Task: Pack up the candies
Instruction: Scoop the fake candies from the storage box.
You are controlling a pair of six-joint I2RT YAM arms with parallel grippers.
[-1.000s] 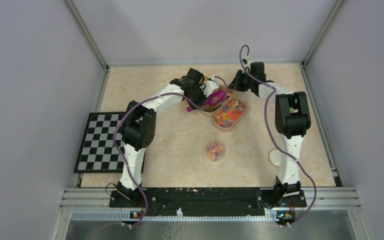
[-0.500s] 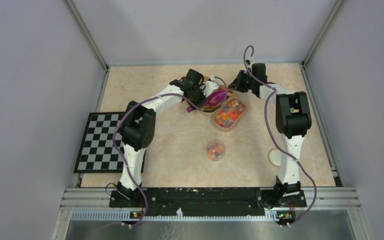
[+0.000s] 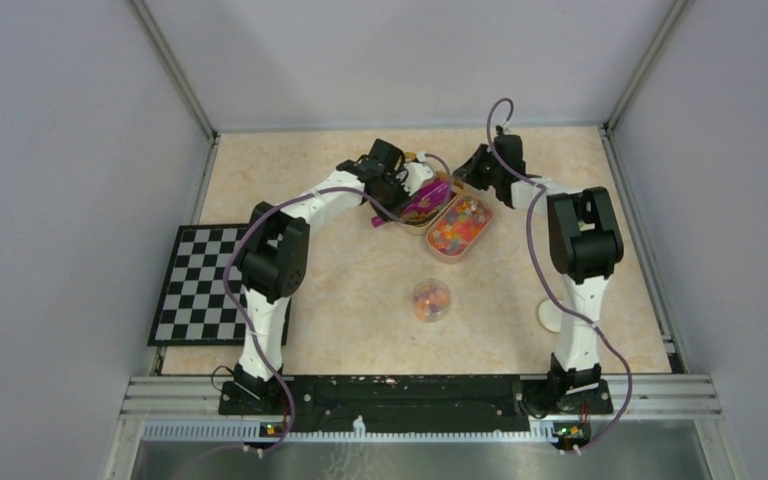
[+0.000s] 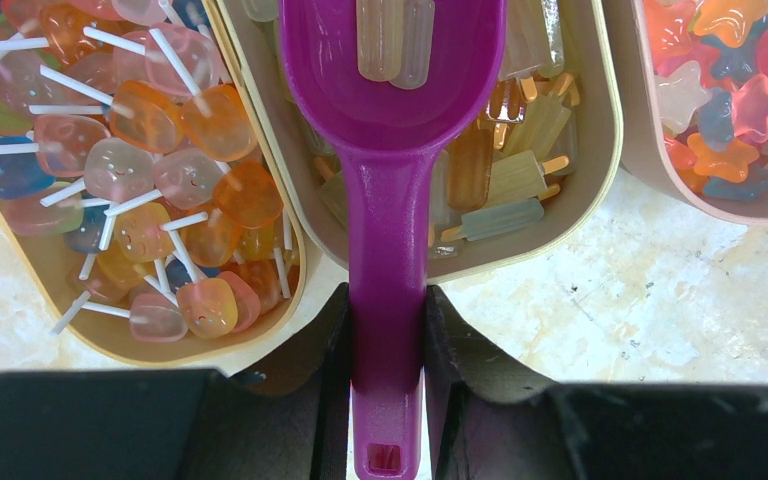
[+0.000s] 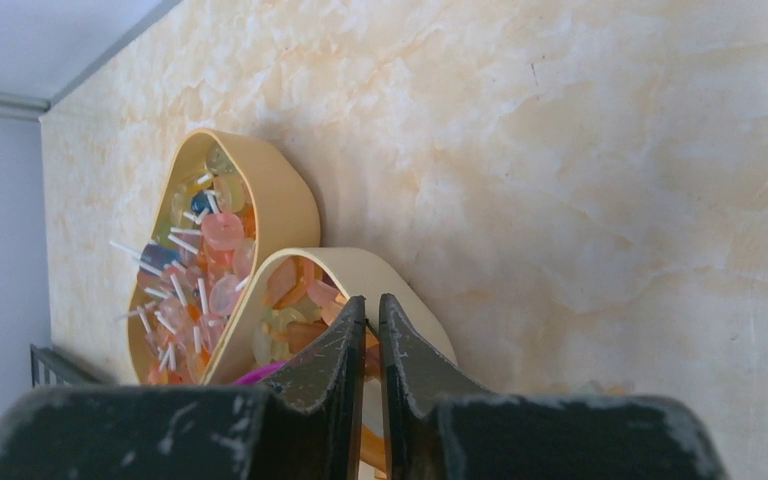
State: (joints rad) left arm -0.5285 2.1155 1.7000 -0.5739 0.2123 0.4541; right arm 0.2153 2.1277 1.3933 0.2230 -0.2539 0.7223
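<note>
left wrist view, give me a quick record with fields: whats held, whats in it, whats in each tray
left gripper: jaws shut on the purple scoop, by its handle
scoop load: a few pale popsicle candies
scoop position: over the middle tray
left tray: lollipops with white sticks
middle tray: popsicle candies
right tray: star candies

scoop [image 4: 385, 250]: glossy purple plastic | candies [image 4: 150, 120]: translucent, glossy | table [image 4: 680, 300]: matt marbled

Left claw [image 4: 387, 305] clamped tight, right claw [image 5: 372, 312] pinched together, both outstretched.
</note>
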